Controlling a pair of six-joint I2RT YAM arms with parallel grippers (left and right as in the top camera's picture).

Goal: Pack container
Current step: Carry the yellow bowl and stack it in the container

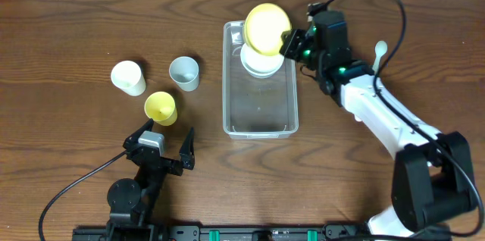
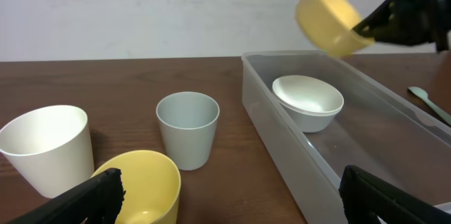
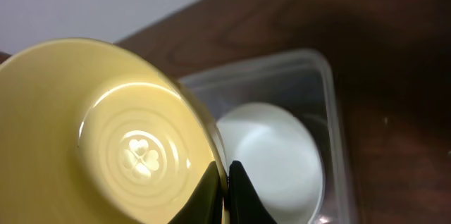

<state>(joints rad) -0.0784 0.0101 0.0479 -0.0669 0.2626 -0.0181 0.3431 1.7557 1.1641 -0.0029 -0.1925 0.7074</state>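
Observation:
The clear rectangular container [image 1: 260, 112] lies mid-table, a white bowl [image 1: 258, 63] at its far end. My right gripper [image 1: 290, 42] is shut on the rim of a yellow bowl [image 1: 267, 27], held tilted above the container's far end over the white bowl. In the right wrist view the fingers [image 3: 227, 182] pinch the yellow bowl's rim [image 3: 106, 139], with the white bowl [image 3: 271, 157] and container [image 3: 331, 111] below. My left gripper [image 1: 168, 148] is open and empty near the front edge. The left wrist view shows the container [image 2: 310, 160], white bowl [image 2: 308, 99] and lifted yellow bowl [image 2: 328, 18].
A white cup [image 1: 128, 76], a grey cup [image 1: 184, 73] and a yellow cup [image 1: 161, 107] stand left of the container. They also show in the left wrist view: white cup [image 2: 46, 146], grey cup [image 2: 187, 129], yellow cup [image 2: 141, 185]. A pale spoon [image 1: 380, 50] lies at right.

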